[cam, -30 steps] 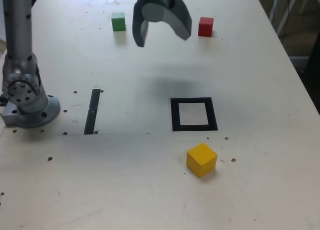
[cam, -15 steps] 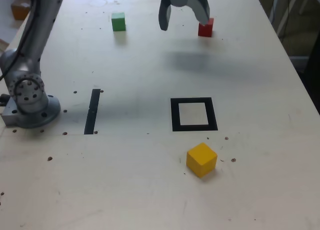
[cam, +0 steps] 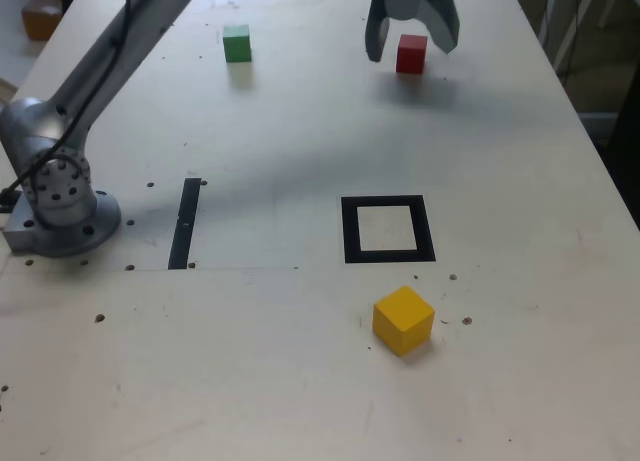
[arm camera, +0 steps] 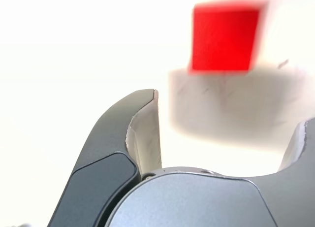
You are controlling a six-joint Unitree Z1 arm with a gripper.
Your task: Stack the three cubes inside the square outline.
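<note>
Cubes lie apart on the white table (cam: 280, 351): red (cam: 411, 54) near its far edge, green (cam: 237, 44) off to the exterior view's left, yellow (cam: 403, 320) just below the black square outline (cam: 388, 256), which holds none. I have my gripper (cam: 413, 43) by the red one, jaws wide apart, gripping nothing. My arm (cam: 110, 66) reaches across from its base (cam: 65, 221).

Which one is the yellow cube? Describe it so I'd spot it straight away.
On the pale table, find the black square outline. Just below it in the exterior view sits the yellow cube. It's nearer the camera than the red and green cubes.
</note>
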